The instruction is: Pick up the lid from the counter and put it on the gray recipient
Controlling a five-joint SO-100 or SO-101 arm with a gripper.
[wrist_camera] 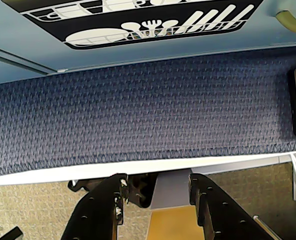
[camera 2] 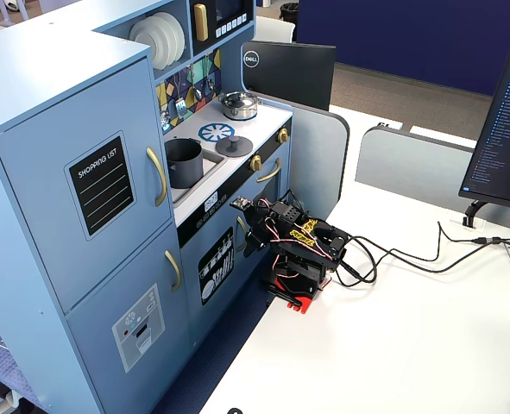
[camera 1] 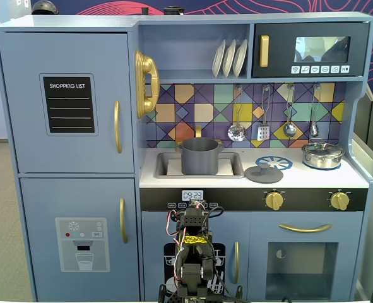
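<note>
Fixed views both show one lid [camera 1: 264, 173] lying flat on the counter [camera 1: 356, 178], just in front of the blue burner print [camera 1: 274, 162]; one gray recipient [camera 1: 201, 156] sits in the sink toward the counter's left end, uncovered; one shiny silver pot [camera 1: 322, 154] sits at the right back corner with its own lid on; three white plates [camera 1: 230, 58] on the shelf; wrist view shows the gripper [wrist_camera: 158, 192] folded low, fingers apart and holding nothing, above blue carpet [wrist_camera: 137, 110].
</note>
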